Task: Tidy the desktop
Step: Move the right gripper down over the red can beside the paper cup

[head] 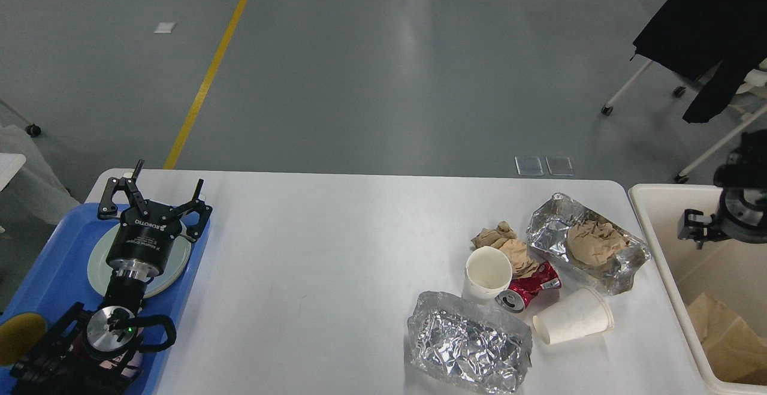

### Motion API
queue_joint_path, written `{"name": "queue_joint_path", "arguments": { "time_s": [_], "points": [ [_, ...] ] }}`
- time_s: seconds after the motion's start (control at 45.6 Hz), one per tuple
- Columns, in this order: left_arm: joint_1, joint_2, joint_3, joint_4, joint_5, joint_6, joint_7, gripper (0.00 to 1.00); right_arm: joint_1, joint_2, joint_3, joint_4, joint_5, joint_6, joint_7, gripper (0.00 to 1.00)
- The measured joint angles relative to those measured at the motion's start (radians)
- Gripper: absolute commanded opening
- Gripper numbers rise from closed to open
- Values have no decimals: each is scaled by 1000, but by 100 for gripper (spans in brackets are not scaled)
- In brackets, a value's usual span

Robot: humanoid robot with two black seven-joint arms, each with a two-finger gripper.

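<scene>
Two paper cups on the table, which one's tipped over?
The cup nearer the bin, right of the crushed red can, lies on its side. The other cup stands upright, mouth up, left of the can.

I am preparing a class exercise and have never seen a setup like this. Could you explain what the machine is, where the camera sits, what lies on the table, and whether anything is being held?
The single picture is taken from the robot's own head, looking forward and down. Its left tool, two black fingers spread open, hangs over a plate in a blue tray, holding nothing. The right tool, partly out of frame, is above a cream bin holding brown paper; its state is unclear. On the desktop lie two foil containers, an upright paper cup, a tipped cup, a crushed red can and crumpled brown napkins.
</scene>
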Motion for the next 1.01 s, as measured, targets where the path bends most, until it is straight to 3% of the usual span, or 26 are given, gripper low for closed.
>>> {"name": "queue_joint_path", "arguments": {
  "time_s": [0.088, 0.175, 0.438, 0.592, 0.767, 1.008],
  "points": [
    [0, 0, 0, 0, 0, 0, 0, 97, 110, 51, -5, 71, 8, 118, -1, 100],
    [0, 0, 0, 0, 0, 0, 0, 97, 204, 92, -4, 161, 11, 160, -1, 100],
    [0, 0, 0, 1, 0, 0, -2, 97, 484, 162, 29, 446, 72, 175, 11, 100],
    [0, 0, 0, 1, 0, 0, -2, 97, 617, 238, 58, 534, 164, 173, 27, 100],
    [0, 0, 0, 2, 0, 0, -2, 97, 641, 316, 122, 547, 196, 133, 34, 100],
    [0, 0, 0, 2, 0, 0, 0, 97, 517, 354, 194, 549, 182, 108, 26, 100]
  ]
}}
